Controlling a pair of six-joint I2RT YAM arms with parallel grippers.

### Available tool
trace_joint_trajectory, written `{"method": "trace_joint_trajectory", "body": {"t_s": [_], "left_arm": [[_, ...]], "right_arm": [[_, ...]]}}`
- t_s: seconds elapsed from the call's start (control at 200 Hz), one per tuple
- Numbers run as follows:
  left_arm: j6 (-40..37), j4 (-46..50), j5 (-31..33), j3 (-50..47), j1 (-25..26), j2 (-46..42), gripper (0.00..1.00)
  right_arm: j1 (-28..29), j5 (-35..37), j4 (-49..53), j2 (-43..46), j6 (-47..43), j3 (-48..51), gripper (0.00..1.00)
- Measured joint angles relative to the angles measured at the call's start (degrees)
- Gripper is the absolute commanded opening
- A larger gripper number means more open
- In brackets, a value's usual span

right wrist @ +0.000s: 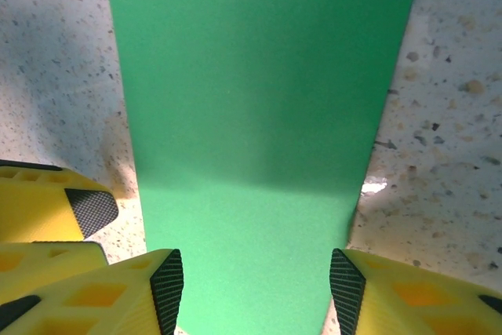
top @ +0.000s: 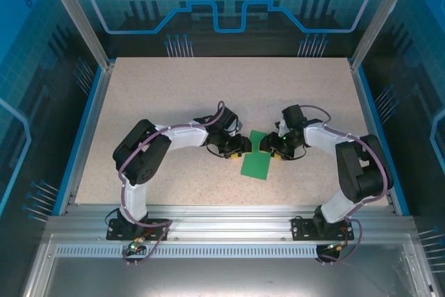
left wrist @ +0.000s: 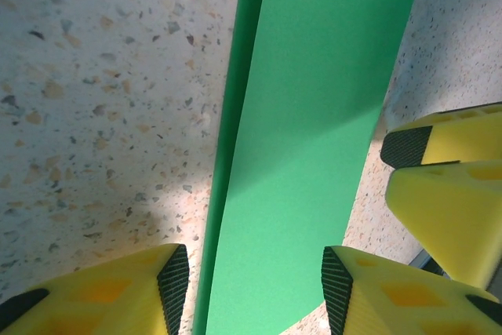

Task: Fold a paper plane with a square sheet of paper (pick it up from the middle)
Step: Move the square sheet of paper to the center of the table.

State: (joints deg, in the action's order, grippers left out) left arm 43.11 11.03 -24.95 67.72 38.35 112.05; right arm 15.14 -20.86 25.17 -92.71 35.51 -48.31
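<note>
The square sheet of paper lies on the table as a bright green rectangle, folded double; a darker under-layer shows along its left edge in the left wrist view. My left gripper sits at the paper's upper left end, and my right gripper faces it from the right. The left gripper is open, its pads either side of the strip with gaps. Also open is the right gripper, whose pads stand near the paper's two long edges. Neither grips the paper.
The speckled beige table is bordered by blue rails and aluminium posts. The right gripper's yellow fingers crowd the right of the left wrist view. The left gripper's yellow fingers show at the left of the right wrist view.
</note>
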Motion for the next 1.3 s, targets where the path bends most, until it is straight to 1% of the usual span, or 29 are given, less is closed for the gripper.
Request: {"method": "trace_joint_trajectory", "body": {"t_s": [0.305,0.585,0.755,1.3], "left_arm": [[-0.1,0.8,0.0,0.4,0.6,0.5,0.52],[-0.1,0.7,-0.1,0.4,1.0,0.5,0.50],[-0.1,0.6,-1.3,0.4,1.2,0.5,0.50],[-0.1,0.3,-2.6,0.4,1.6,1.3,0.49]], "right_arm": [[0.0,-0.1,-0.9,-1.3,0.0,0.7,0.50],[-0.1,0.0,-0.8,-1.4,0.0,0.7,0.50],[-0.1,0.1,-0.8,-1.5,0.0,0.7,0.50],[-0.1,0.6,-0.7,-1.6,0.0,0.7,0.45]]}}
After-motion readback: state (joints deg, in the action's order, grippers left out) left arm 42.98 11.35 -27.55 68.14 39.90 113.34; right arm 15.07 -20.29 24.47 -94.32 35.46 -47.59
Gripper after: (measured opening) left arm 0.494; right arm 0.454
